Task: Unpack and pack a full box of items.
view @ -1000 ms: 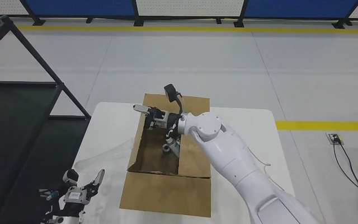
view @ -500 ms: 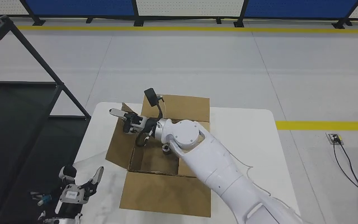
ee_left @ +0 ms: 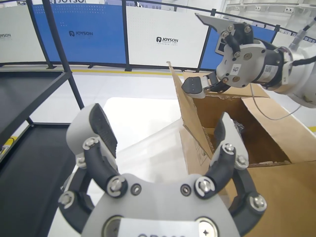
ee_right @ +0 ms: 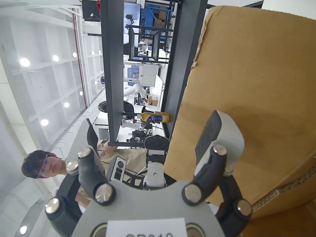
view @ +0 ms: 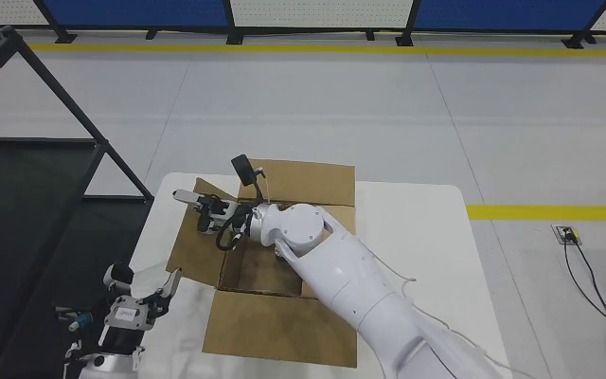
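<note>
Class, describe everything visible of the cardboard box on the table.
The cardboard box is brown corrugated board, standing open on the white table. Its near flap lies flat outward, the far flap folds back, and the left flap leans outward, one finger of the open right gripper against its inner face. Something dark lies inside.

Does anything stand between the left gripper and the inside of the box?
Yes. The side flap of the box stands tilted up between the left gripper and the opening. The right gripper has one finger against that flap's upper part.
</note>
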